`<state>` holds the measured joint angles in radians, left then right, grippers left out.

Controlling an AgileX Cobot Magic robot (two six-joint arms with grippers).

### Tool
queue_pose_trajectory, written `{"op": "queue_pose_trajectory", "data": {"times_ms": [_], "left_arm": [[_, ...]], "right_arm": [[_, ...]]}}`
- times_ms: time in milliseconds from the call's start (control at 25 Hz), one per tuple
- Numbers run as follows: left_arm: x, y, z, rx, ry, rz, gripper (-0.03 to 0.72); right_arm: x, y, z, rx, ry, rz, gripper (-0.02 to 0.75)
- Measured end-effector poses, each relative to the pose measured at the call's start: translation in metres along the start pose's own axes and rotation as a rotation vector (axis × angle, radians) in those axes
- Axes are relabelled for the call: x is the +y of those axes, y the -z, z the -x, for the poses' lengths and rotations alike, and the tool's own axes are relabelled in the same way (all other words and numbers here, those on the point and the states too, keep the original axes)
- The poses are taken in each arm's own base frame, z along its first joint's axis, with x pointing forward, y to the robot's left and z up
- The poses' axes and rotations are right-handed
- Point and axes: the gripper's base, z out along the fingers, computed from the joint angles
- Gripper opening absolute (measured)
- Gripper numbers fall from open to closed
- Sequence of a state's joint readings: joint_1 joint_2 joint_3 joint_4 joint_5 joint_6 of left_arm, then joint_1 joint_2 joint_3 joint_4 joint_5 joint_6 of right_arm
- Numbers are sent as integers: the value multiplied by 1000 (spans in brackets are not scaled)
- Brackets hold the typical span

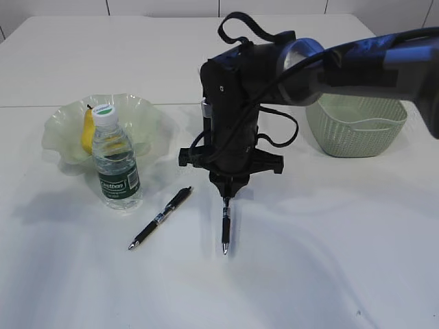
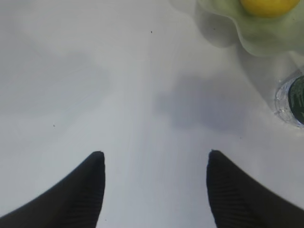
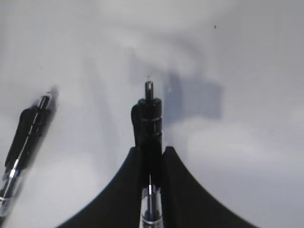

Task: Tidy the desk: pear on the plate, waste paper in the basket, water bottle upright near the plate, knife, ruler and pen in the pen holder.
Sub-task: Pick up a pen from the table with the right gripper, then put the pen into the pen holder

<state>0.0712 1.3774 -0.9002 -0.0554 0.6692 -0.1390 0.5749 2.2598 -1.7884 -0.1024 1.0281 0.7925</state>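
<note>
My right gripper reaches across to the table's middle and is shut on a black pen near its rear end. In the right wrist view the pen sticks out past the shut gripper. A second black pen lies to its left. The water bottle stands upright in front of the plate, and the pear lies in the plate. My left gripper is open over bare table, below the plate and pear. Knife, ruler, waste paper and pen holder are hidden.
The basket stands at the back right, behind the right arm. The second pen shows at the left of the right wrist view. The bottle's base sits at the right edge of the left wrist view. The tabletop is white.
</note>
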Motion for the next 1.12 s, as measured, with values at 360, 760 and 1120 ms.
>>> {"op": "queue_pose_trajectory", "data": {"times_ms": [360, 760, 1120], "left_arm": [[0, 0, -1, 15, 0, 2, 474], [0, 0, -2, 24, 1, 2, 468], [0, 0, -2, 25, 6, -1, 461]], "right_arm": [[-9, 34, -2, -26, 309, -9, 53], [-90, 53, -47, -102, 341, 24, 53], [-122, 91, -34, -429, 316, 159, 53]]}}
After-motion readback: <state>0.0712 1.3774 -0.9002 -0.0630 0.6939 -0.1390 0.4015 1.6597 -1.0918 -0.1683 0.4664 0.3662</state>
